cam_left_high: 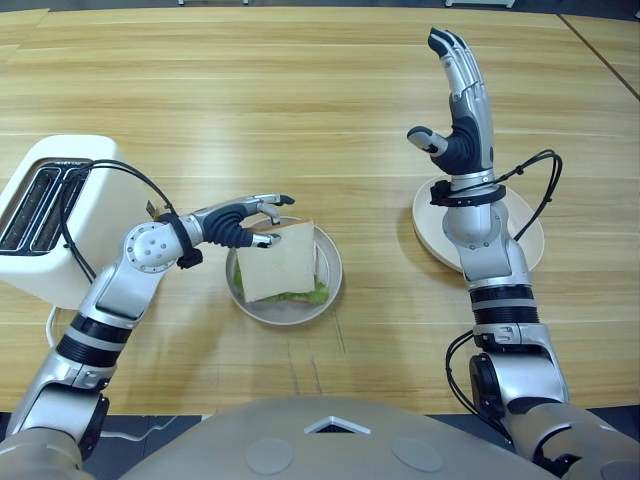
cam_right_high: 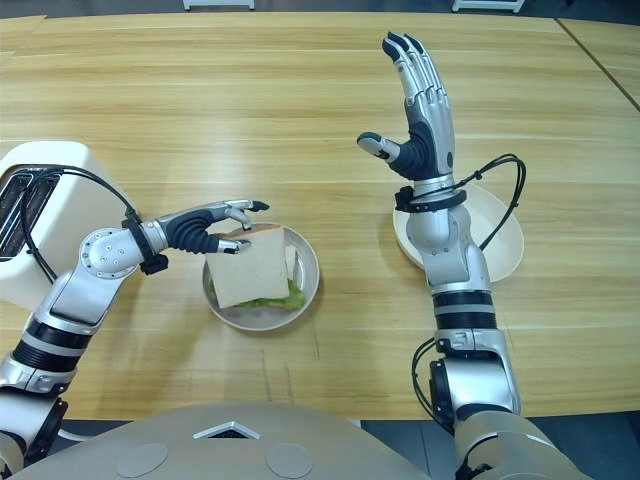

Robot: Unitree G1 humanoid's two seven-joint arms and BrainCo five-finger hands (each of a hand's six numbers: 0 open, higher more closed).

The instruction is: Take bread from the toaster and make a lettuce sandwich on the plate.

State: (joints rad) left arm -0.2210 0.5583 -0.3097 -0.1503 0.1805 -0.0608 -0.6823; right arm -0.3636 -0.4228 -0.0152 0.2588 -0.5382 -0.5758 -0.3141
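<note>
A slice of white bread (cam_left_high: 280, 265) lies a little tilted on green lettuce (cam_left_high: 316, 293) in a small grey plate (cam_left_high: 331, 291) near the table's front. My left hand (cam_left_high: 240, 220) is at the slice's upper-left corner. Its thumb touches that corner and a bent finger meets the bread's back edge. The white toaster (cam_left_high: 50, 215) stands at the left edge with dark slots. My right hand (cam_left_high: 462, 100) is held up high at the right, fingers straight and spread, holding nothing.
A cream plate (cam_left_high: 428, 228) lies under my right forearm, with nothing seen on it. Black cables run along both wrists. The wooden table (cam_left_high: 300, 90) stretches bare behind the plates, with a seam at the far right.
</note>
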